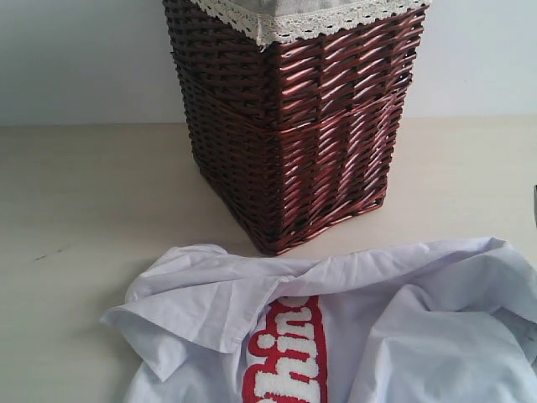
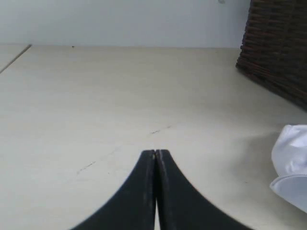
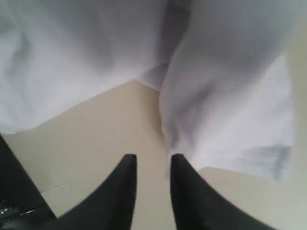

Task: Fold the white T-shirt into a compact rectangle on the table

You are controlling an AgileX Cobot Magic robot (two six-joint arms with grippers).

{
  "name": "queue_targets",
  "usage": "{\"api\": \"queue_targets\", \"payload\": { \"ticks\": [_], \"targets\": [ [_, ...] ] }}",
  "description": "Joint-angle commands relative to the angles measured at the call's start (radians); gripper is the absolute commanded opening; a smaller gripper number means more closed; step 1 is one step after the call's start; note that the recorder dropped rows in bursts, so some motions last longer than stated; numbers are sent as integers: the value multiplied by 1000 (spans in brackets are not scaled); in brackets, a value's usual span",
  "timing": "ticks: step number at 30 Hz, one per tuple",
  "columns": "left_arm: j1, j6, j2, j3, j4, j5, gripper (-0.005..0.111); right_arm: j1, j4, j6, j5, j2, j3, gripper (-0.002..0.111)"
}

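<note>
At six o'clock from the basket [image 1: 294, 126], the white T-shirt [image 1: 419, 336] is lying rumpled, the spread, empty right gripper [image 3: 151, 158] likely needing one clean edge pinch, left gripper [image 2: 156, 154] pressed together.

A plain indoor tabletop setup with a laundry feel: broad pale beige wood-look table [image 1: 75, 218], blank white wall [image 1: 75, 59], dark brown wicker basket [image 1: 294, 126] with lace-edged liner [image 1: 294, 21] at twelve o'clock.
</note>
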Motion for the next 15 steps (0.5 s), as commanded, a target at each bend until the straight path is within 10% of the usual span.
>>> {"api": "queue_targets", "payload": {
  "ticks": [1, 15],
  "targets": [
    [0, 3, -6, -4, 1, -7, 0, 0, -9, 0, 11, 16, 71, 49],
    [0, 3, -6, -4, 1, -7, 0, -171, 18, -13, -425, -142, 94, 51]
  ]
}}
